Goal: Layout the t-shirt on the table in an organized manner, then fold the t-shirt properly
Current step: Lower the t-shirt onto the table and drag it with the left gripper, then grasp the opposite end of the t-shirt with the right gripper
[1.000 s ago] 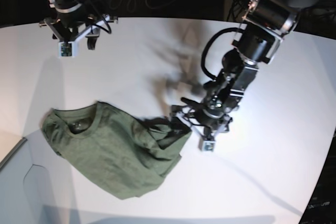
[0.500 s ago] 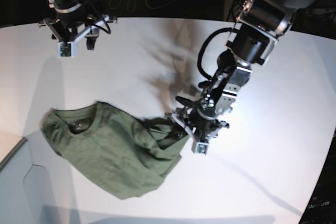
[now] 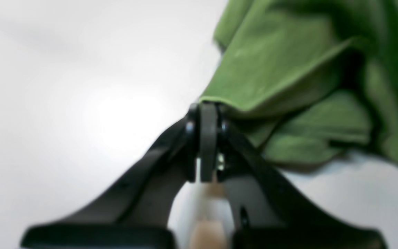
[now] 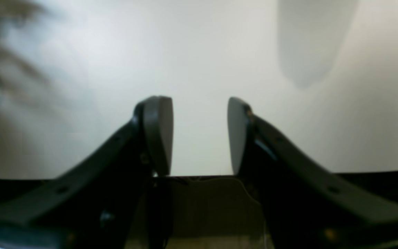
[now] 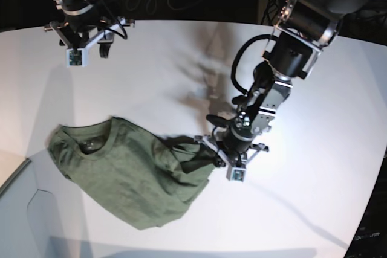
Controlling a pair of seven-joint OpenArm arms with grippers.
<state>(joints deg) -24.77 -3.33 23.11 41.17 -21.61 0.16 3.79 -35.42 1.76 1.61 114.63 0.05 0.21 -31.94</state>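
Left gripper (image 3: 207, 114) is pinching the t-shirt (image 5: 130, 176) edge nearest it. Shirt is trailing away toward the far-off right gripper (image 4: 199, 135), which is sitting half-open, empty.

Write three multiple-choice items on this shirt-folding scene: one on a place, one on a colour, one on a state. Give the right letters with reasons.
1. Where does the t-shirt lie on the table in the base view?
A. lower left
B. top right
C. far right edge

2. What colour is the t-shirt?
A. red
B. olive green
C. blue

3. How does the left tool stand?
A. wide open over bare table
B. shut on the t-shirt's edge
C. out of every view

Answers:
1. A: the cloth is bunched in the lower left part of the white top.
2. B: green fabric shows in the base and left wrist views.
3. B: the left wrist view shows its jaws pressed together on a fabric edge, while the right tool stands open over bare table.
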